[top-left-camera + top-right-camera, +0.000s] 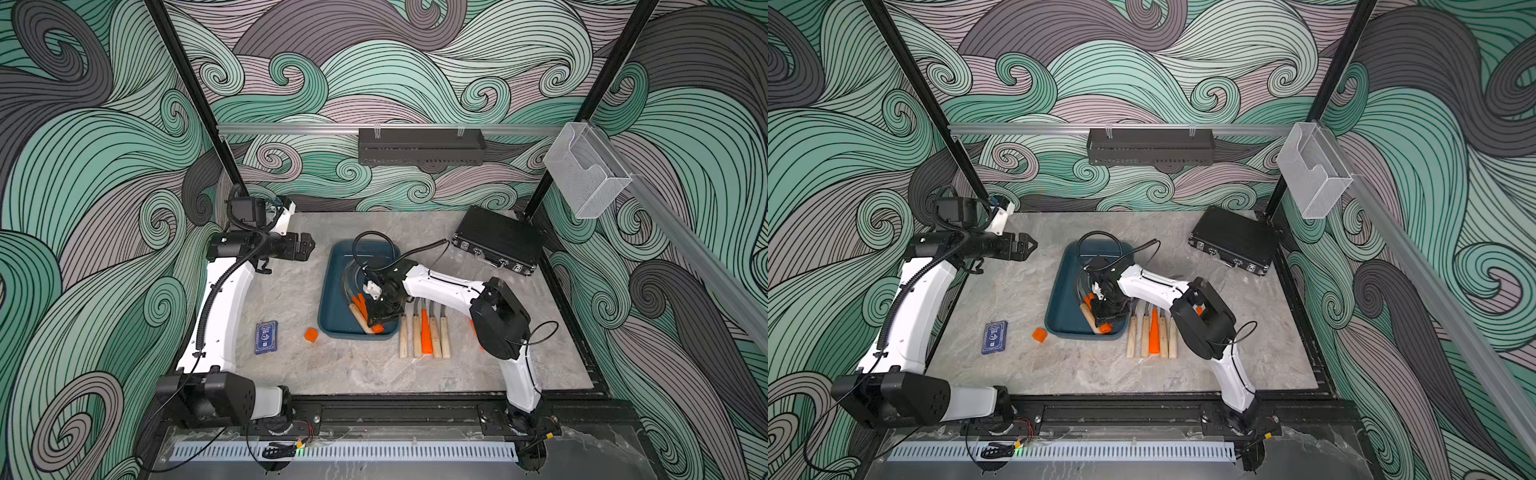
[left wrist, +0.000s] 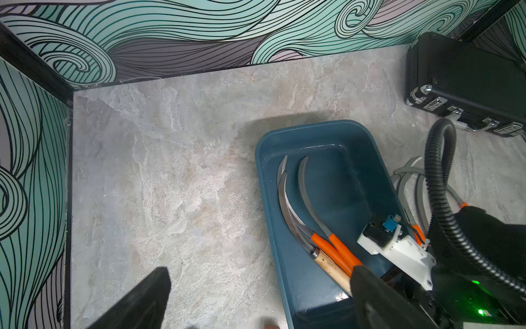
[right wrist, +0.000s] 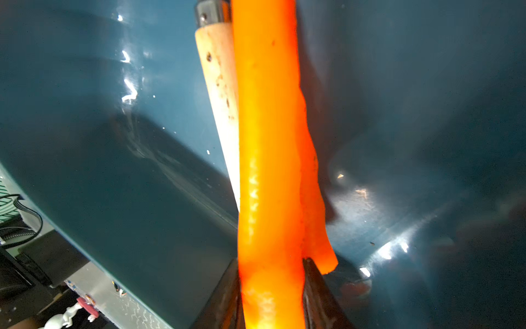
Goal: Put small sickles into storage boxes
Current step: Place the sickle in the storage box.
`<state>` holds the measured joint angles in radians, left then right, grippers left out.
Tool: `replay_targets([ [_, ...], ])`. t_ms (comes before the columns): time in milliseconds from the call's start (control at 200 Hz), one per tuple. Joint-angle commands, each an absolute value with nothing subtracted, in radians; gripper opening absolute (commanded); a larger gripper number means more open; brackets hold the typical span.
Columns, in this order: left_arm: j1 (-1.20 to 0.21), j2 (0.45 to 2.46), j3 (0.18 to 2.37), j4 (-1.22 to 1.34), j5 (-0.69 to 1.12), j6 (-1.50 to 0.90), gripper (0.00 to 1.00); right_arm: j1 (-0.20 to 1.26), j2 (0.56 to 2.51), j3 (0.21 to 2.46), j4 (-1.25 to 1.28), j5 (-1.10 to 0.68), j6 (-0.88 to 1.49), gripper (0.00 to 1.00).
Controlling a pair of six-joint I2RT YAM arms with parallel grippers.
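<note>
While in tray (image 1: pixel 332 266), sickles (image 2: pixel 336 247) lengthwise, blades (image 2: pixel 305 186) rearward.

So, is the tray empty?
Not empty: three sickles lie inside the tray, two orange-handled, one wooden-handled.

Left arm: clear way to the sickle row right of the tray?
Probably not cleanly. The right arm lies over the far end of the sickle row and the right end effector grips an orange-handled sickle in the tray, both between the left end effector and the row. Its handles lie uncovered.
</note>
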<state>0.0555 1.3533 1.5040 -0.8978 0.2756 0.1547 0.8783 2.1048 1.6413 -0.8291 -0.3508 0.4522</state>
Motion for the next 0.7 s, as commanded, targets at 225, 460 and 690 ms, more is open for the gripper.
replay_targets([
  [225, 0.051, 1.349, 1.545, -0.884, 0.308, 0.166, 0.98, 0.892, 2.107, 1.684, -0.852, -0.298, 0.453, 0.45],
  [460, 0.051, 1.359, 1.58, -0.896, 0.308, 0.17, 0.99, 0.894, 2.033, 1.667, -0.836, -0.229, 0.439, 0.45],
  [690, 0.051, 1.356, 1.607, -0.907, 0.304, 0.16, 0.99, 0.893, 1.968, 1.659, -0.836, -0.129, 0.415, 0.46],
])
